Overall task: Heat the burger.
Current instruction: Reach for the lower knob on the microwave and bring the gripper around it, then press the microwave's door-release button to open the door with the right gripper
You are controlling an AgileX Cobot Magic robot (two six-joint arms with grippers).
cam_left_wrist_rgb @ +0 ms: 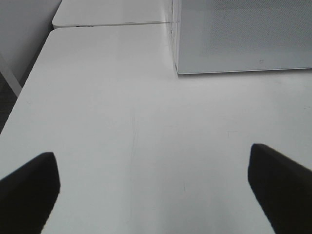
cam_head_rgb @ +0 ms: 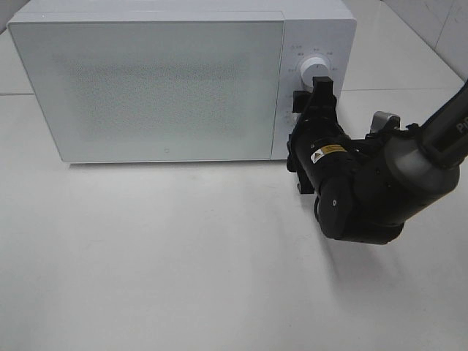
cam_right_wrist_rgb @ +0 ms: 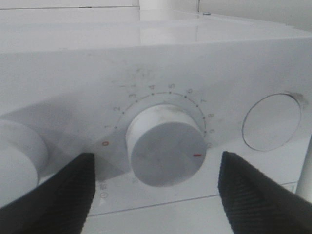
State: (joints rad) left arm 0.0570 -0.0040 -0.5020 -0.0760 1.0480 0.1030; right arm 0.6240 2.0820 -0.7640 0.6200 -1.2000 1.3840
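You are looking at a large white box-shaped microwave oven (cam_head_rgb: 168, 80) that is standing at the back of the white surface (cam_head_rgb: 183, 278), with its pale dotted door (cam_head_rgb: 153, 84) sitting shut. The small round burger is not showing in any view, so you cannot tell where it is lying.

Your right gripper (cam_right_wrist_rgb: 156, 163) is hovering in front of the oven's white control panel (cam_head_rgb: 325, 33), at the right end of its front in the high view. In the right wrist view its two black ribbed fingers (cam_right_wrist_rgb: 53, 195) are standing apart, one on each side of a white round plastic dial (cam_right_wrist_rgb: 163, 146). A gap is showing between each finger and the dial, so the gripper is clasping nothing. A small red mark (cam_right_wrist_rgb: 196, 155) on the dial's face is sitting on the side nearest the highest numbers of the printed scale, well away from the red zero (cam_right_wrist_rgb: 105, 144). A second white knob (cam_right_wrist_rgb: 17, 156) is sitting just beside the dial on one side, and a flat round white button (cam_right_wrist_rgb: 270, 122) on the other. In the high view the black right arm (cam_head_rgb: 365, 190) is showing from the right edge and is covering the lower part of the panel.

Your left gripper (cam_left_wrist_rgb: 151, 165) is hanging over the white surface near a front corner of the oven. Its two dark fingers (cam_left_wrist_rgb: 29, 190) are spread wide apart, with only the surface showing between them.
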